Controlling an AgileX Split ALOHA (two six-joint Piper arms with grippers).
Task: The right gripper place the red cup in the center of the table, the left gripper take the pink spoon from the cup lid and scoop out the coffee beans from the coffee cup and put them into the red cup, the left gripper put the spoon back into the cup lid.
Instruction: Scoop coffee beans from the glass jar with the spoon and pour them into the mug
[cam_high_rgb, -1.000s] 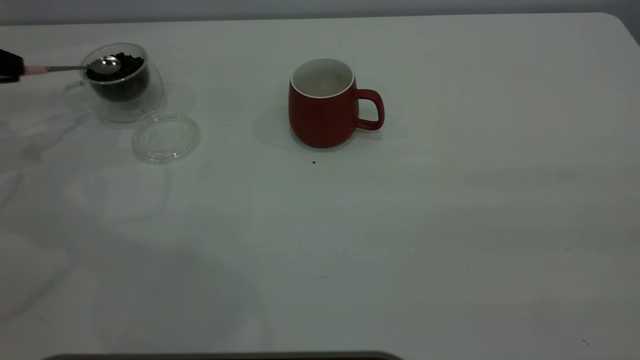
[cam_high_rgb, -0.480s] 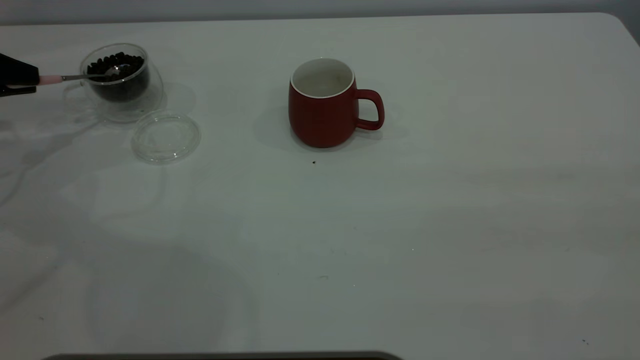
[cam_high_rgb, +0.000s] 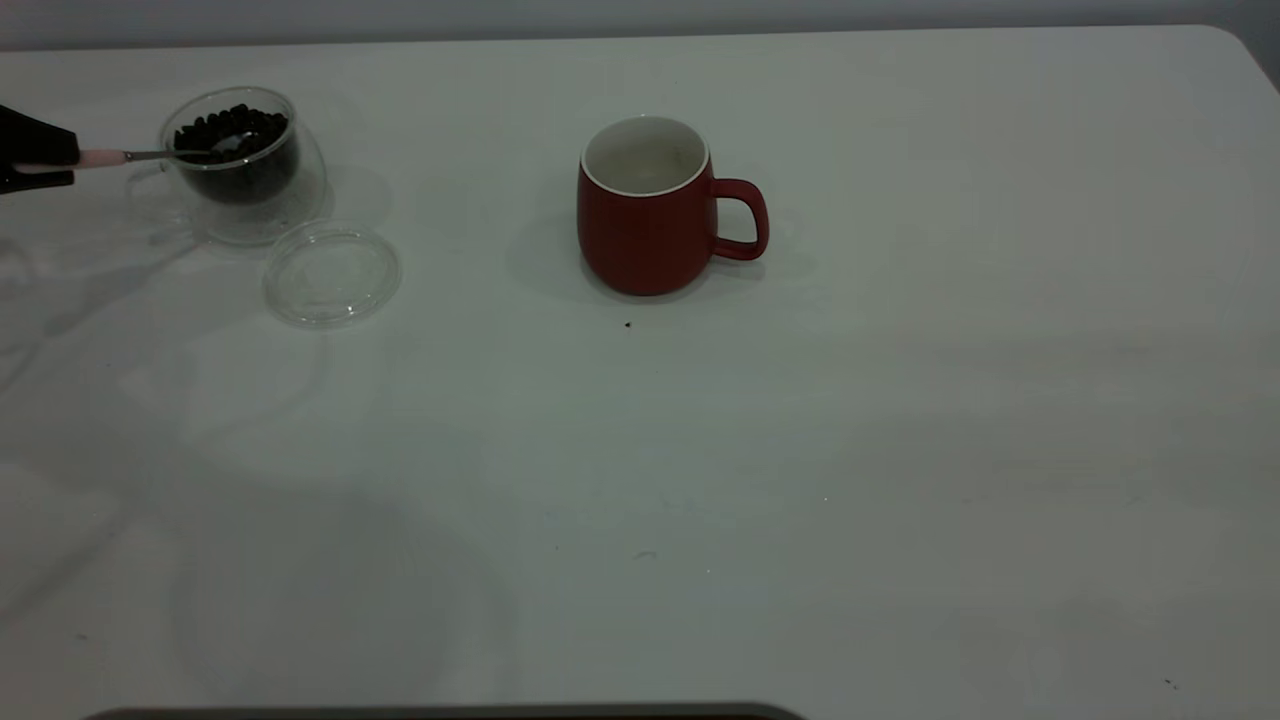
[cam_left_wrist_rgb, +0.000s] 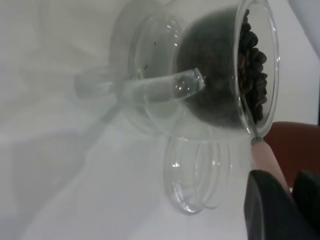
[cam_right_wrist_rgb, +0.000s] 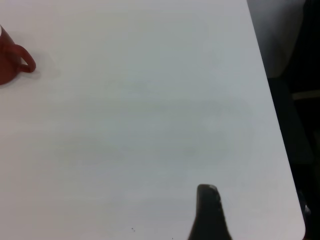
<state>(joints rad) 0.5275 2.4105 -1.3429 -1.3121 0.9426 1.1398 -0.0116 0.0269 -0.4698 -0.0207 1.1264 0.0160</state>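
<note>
Far left of the exterior view: left gripper (cam_high_rgb: 35, 152), clamped on the pale handle of the pink spoon (cam_high_rgb: 150, 155), held about level above the table (cam_high_rgb: 700, 480). Spoon bowl reaching over the rim and dipped into the coffee beans (cam_high_rgb: 232, 128) inside the coffee cup (cam_high_rgb: 243, 165). Seen from the left wrist: same cup (cam_left_wrist_rgb: 200, 70) with beans (cam_left_wrist_rgb: 252, 75) against the glass, spoon handle (cam_left_wrist_rgb: 265, 157) between the black fingers (cam_left_wrist_rgb: 267, 207). Just in front of the coffee cup, slightly to its right: cup lid (cam_high_rgb: 332, 274), flat on the table. Near mid-table, well apart from the glassware: red cup (cam_high_rgb: 650, 206), upright, handle turned right. From the right wrist: right gripper (cam_right_wrist_rgb: 210, 215) near the table's right edge, well away from the red cup (cam_right_wrist_rgb: 12, 62); only one finger showing, so cannot tell whether spread or closed.
</note>
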